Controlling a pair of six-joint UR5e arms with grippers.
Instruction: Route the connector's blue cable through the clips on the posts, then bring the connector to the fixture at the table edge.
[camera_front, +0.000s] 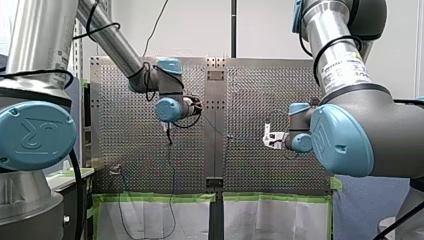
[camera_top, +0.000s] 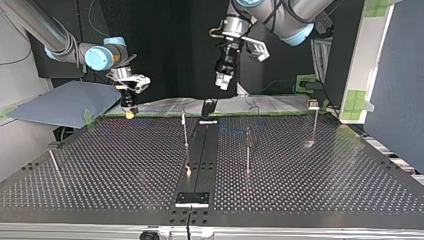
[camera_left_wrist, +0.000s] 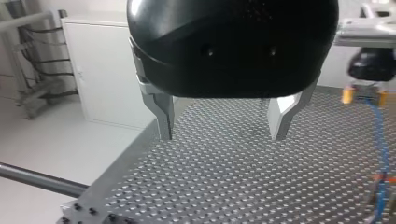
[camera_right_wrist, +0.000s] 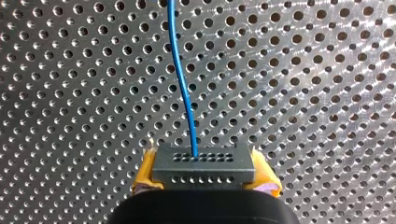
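One connector is seen, a dark grey block with two rows of small holes. It is clamped between the two yellow pads of the right hand. One blue cable leaves the upper row of holes and is run away from that hand over the perforated bench.

In the top view the bench is split by one central dark strip, which serves as the landmark. The right hand is held at the bench's far edge, well off to the strip's left in that view, with the pads pointed down. The left hand is hung high above the strip's far end. Its two metal fingers are spread apart and nothing is gripped between them.

Three upright posts are counted in the top view. One is just beside the strip on its left, one is near it on its right, and one is farther out on that right side. A fourth thin rod is seen leaning, far to the strip's left. The clips on the posts are too small to be made out, so it cannot be told whether the cable is held in any of them.
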